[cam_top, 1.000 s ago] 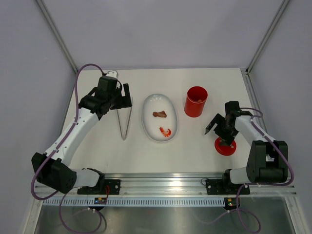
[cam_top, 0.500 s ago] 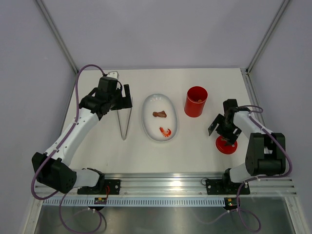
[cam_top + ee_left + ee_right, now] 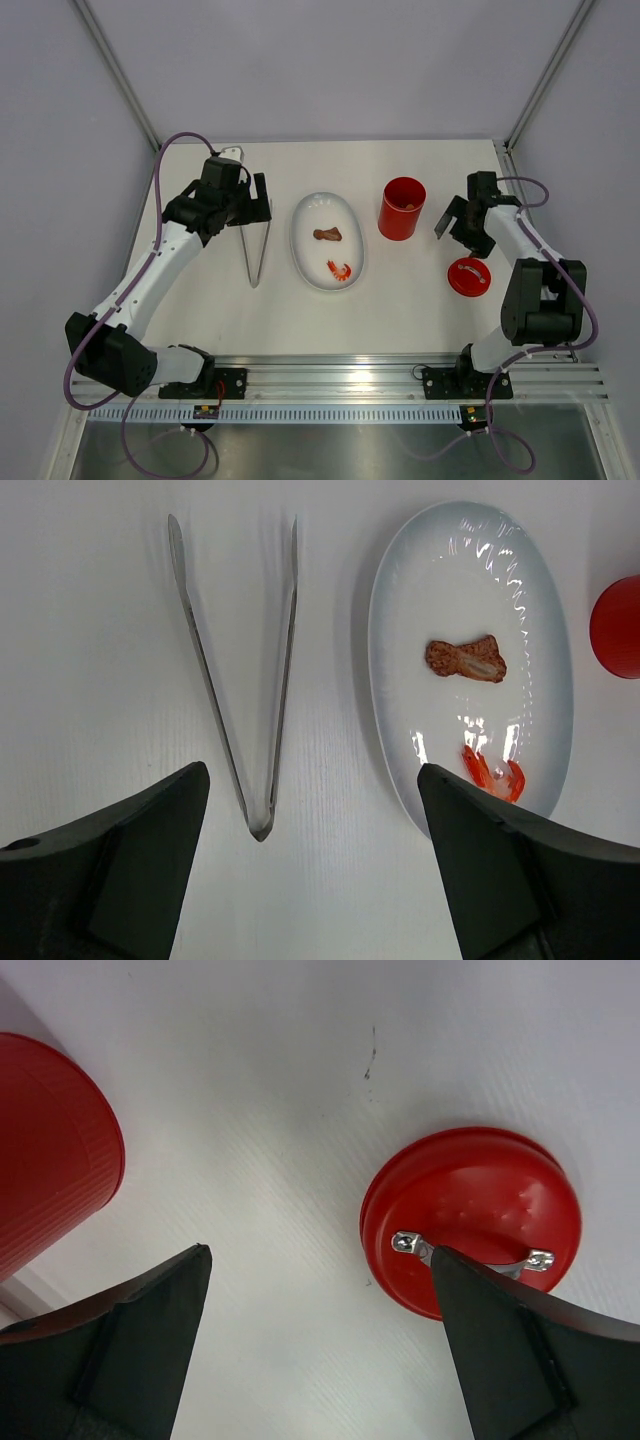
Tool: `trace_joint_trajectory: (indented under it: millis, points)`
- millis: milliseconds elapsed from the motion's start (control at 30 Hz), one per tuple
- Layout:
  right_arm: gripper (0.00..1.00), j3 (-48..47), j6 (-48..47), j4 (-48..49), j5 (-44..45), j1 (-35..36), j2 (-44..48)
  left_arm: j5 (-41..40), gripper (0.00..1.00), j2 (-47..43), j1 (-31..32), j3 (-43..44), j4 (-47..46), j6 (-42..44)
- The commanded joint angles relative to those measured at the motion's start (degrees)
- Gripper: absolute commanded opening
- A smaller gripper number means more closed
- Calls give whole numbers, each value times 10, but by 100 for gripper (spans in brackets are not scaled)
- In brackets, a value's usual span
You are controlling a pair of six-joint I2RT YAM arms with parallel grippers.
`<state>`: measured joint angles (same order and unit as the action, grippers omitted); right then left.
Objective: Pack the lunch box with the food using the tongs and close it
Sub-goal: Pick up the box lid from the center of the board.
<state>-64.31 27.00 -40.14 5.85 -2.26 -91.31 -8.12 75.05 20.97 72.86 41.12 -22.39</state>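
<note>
You are hovering your left claw (image 3: 312, 775), jaws wide and empty, over the tongs (image 3: 259, 825) lying beside the plate (image 3: 395, 590). Handling the lunch box lid with your right claw looks like the step in hand, while your left arm stays still. A brown piece (image 3: 465, 660) and a shrimp (image 3: 490, 777) are waiting on the plate. Your right claw (image 3: 320, 1255) is gaping empty between the lunch box (image 3: 402, 208) and its lid (image 3: 470, 1210). Only the overhead view is looking into the box.

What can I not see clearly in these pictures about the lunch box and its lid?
- Top view: what is inside the lunch box is too small and shadowed to name.
- Left wrist view: the right edge cuts off most of it.
- Right wrist view: the left edge cuts it off, so its opening is unseen. A finger of the right tool covers the lower rim of the lid.
</note>
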Motion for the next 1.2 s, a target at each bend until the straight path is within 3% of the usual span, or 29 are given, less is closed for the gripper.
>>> trace_joint_trajectory:
  millis: [0, 267, 400, 800, 1033, 1133, 1167]
  points:
    - [99, 28, -16, 28, 44, -22, 86, 8, 89, -9, -2, 4, -14, 5]
    - [99, 40, -18, -5, -13, -90, 34, 21, 88, 4, -2, -2, -21, 7]
    - [99, 36, -6, -7, -55, -90, 11, 24, 88, 4, -2, -5, -20, 10]
    - [99, 125, 29, 8, -153, -58, 56, 24, 88, 1, -3, -6, -15, 8]
    - [98, 129, 60, -26, -79, 45, 78, 33, 88, 7, -2, -8, -20, 4]
    - [89, 125, 51, -37, -31, 54, 68, 35, 87, 8, -2, -8, -19, 5]
    - [79, 123, 49, -41, -18, 54, 61, 35, 87, 7, -2, -7, -18, 8]
